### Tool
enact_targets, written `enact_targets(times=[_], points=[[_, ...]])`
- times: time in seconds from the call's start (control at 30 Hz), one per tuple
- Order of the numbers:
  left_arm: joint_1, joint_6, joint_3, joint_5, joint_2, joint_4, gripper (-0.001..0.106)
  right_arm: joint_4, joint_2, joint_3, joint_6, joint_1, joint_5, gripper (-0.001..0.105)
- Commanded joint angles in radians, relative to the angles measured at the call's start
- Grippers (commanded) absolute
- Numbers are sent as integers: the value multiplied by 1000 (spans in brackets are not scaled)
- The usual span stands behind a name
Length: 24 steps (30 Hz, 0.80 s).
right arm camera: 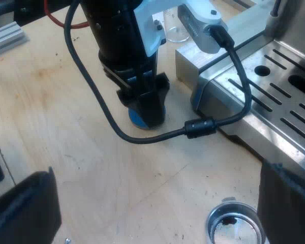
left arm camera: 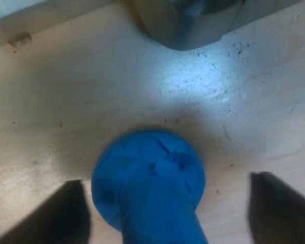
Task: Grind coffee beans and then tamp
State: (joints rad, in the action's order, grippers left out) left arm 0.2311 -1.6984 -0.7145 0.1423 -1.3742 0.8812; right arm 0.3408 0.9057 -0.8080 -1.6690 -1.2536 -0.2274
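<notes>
The blue tamper (left arm camera: 148, 185) stands on the wooden table between the fingers of my left gripper (left arm camera: 168, 211). Both black fingers stay well apart from it, so the gripper is open. In the right wrist view the left arm reaches straight down onto the tamper (right arm camera: 134, 118), which stands close to the espresso machine's corner. My right gripper (right arm camera: 157, 213) hangs open over the table. The round metal basket of the holder (right arm camera: 234, 226), with dark specks inside, lies close to one of its fingers (right arm camera: 290, 203); the handle is hidden.
The espresso machine's slotted metal drip tray (right arm camera: 277, 84) runs beside the tamper, and its base (left arm camera: 188, 25) shows just beyond the tamper. A measuring glass (right arm camera: 175, 28) stands behind the left arm. Coffee specks dot the wooden table (right arm camera: 66, 127).
</notes>
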Motion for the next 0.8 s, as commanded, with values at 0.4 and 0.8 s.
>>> enact_targets(times=[0.4, 0.8], points=[[3, 22, -3, 0, 129, 64, 0, 0, -6, -3, -11, 4, -31, 81], [22, 11, -3, 87, 461, 150, 0, 127, -55, 36, -11, 4, -143, 81]])
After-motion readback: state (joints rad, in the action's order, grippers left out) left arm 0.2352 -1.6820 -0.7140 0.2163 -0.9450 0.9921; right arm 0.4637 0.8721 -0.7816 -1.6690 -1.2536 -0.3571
